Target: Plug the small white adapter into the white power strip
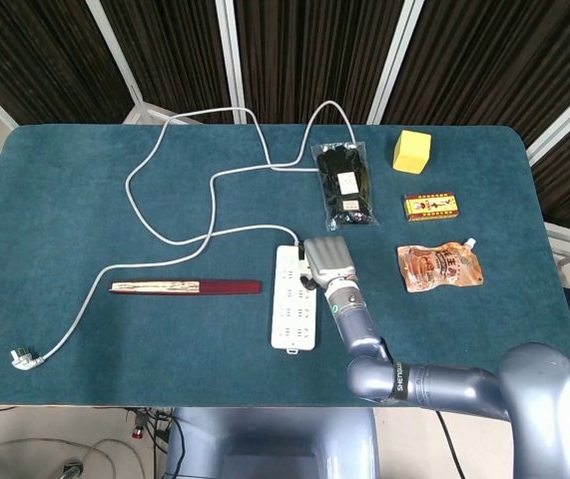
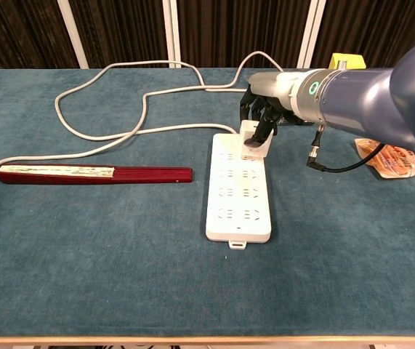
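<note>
Right hand (image 2: 262,116) gripping small white adapter (image 2: 254,141) atop white power strip (image 2: 238,190)

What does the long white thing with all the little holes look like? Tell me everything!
The white power strip is a long, flat block that looks like plastic, lying flat on the teal table. Rows of socket holes run along its top, and a small tab sticks out at its near end. Its gray cord loops away across the table. At the far end, the right hand holds the small white adapter on it.
</note>
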You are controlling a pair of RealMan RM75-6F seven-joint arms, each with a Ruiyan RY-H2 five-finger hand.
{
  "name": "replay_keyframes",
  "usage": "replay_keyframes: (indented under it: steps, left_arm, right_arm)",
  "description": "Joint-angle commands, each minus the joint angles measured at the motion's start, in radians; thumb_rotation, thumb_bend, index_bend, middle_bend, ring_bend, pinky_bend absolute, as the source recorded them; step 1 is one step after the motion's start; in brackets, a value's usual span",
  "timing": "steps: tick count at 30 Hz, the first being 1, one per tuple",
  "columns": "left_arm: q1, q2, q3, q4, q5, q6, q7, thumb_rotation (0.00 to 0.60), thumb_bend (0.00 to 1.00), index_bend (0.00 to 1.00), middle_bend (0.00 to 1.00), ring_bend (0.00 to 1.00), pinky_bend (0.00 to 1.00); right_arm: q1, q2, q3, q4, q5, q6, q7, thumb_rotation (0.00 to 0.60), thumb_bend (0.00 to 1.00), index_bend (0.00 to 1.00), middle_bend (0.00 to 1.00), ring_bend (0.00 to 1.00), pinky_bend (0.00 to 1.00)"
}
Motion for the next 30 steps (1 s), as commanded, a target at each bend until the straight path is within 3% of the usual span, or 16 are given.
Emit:
replay_keyframes:
  steps: [1,30]
  left_arm:
    - [0.0,0.0,0.0,0.0,-0.001,0.001,0.0,0.6,0.19,0.22,0.0,0.0,0.08]
    - [0.0,-0.001,0.0,0.001,-0.001,0.0,0.002,0.6,0.19,0.22,0.0,0.0,0.08]
  right_arm:
    - [0.001,-0.001,0.0,0.001,0.0,0.001,-0.001,0.6,0.65,0.79,0.78,0.87,0.84]
    - [0.0,0.001,-0.009,0.009,0.009,-0.017,0.001,0.6,0.65,0.8,0.78,0.87,0.84]
